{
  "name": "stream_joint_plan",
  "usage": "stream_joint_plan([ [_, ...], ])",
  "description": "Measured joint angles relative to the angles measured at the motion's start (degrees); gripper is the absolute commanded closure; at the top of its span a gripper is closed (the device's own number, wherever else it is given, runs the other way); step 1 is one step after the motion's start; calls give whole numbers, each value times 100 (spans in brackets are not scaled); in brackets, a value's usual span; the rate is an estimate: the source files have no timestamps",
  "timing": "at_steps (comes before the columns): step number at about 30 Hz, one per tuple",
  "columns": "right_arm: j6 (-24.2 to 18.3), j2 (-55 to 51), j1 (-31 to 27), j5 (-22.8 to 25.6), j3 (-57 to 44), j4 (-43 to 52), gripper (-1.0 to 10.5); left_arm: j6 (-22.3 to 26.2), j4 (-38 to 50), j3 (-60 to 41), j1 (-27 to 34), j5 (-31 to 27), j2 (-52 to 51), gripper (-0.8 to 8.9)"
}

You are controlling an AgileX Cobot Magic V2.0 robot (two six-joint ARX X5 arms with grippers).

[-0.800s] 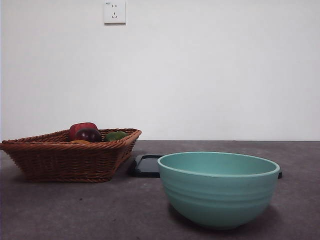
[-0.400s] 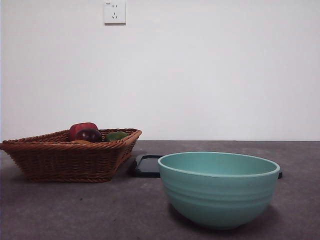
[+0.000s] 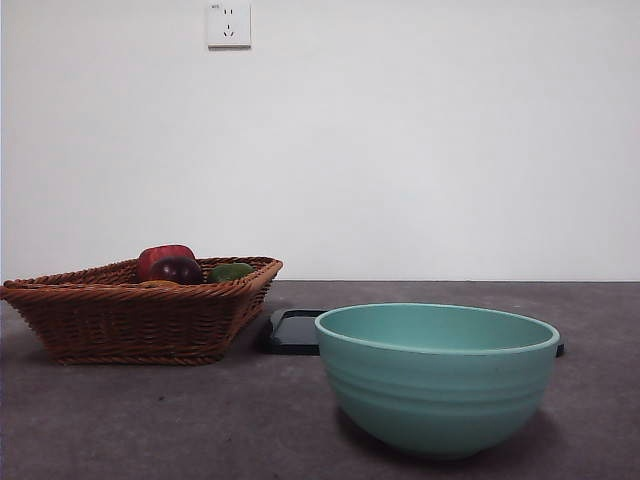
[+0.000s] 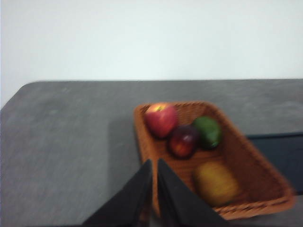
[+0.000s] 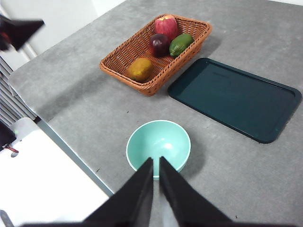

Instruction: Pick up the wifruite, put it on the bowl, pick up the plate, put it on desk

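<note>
The wifruite (image 4: 216, 183) is seen lying in the wicker basket (image 4: 265, 182), near the dark red fruit (image 4: 183, 140). Both the left gripper (image 4: 155, 163) and right gripper (image 5: 156, 161) are held with fingers together. Unless the fingers are parted, the wifruite could be knocked aside; the bowl (image 5: 158, 144) is still empty.

both grippers (image 4: 154, 163) (image 5: 156, 161) closed, raised

Count showing: one wicker basket (image 5: 156, 54) holding four fruits — one wifruite (image 5: 139, 69), one red apple (image 5: 165, 26), one dark red-purple fruit (image 5: 159, 44), one green fruit (image 5: 181, 44). One bowl (image 5: 158, 146). One dark tray (image 5: 234, 98). One counter (image 5: 94, 104).
</note>
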Motion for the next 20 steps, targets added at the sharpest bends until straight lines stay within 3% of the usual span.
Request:
stream_joint_plan([
  [7,0,0,0,0,0,0,932,-31,396,-1200,11,-345,-577,798],
  [20,0,0,0,0,0,0,932,-46,518,-1558,149,-367,-636,798],
])
